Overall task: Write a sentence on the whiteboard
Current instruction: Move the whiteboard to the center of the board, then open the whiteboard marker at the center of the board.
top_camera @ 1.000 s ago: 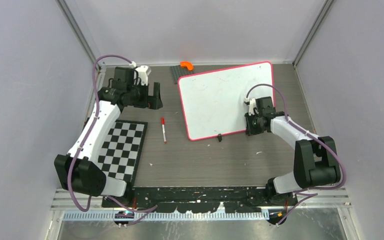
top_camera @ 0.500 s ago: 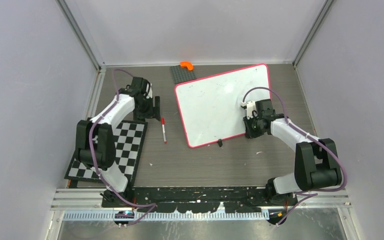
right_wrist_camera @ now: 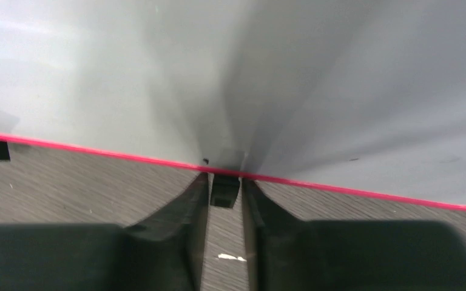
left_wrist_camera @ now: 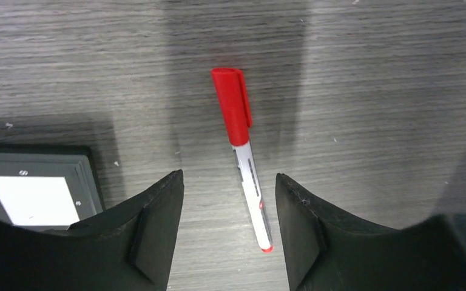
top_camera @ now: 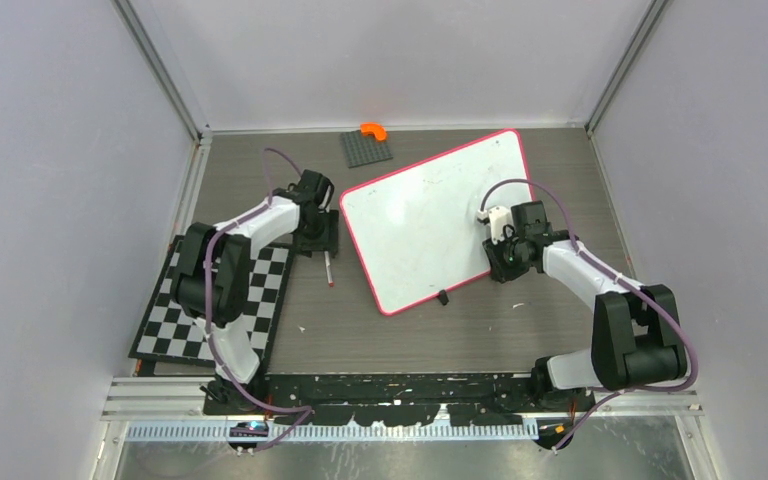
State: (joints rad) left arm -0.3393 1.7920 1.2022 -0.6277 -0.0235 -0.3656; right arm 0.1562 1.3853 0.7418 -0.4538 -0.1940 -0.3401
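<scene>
The whiteboard (top_camera: 425,215) lay tilted on the table (top_camera: 440,340), right of centre. The right gripper (right_wrist_camera: 224,182) was pinched together on its near rim, over one black clip (right_wrist_camera: 223,191); a second clip (top_camera: 442,297) sat further along that edge. The left gripper (left_wrist_camera: 229,177) hung with jaws apart, straddling the single red-capped marker (left_wrist_camera: 233,115) without touching it. One checkerboard mat (top_camera: 175,330) lay left, partly under the left arm. One grey studded plate (top_camera: 366,148) and one orange piece (top_camera: 372,130) sat at the far edge.

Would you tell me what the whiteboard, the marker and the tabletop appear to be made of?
Whiteboard: glossy white coated panel, perhaps melamine or steel, judging by its soft reflections; pink plastic-looking rim. Marker: smooth plastic, red cap, white barrel. Tabletop: matte grey wood-grain, likely laminate.
</scene>
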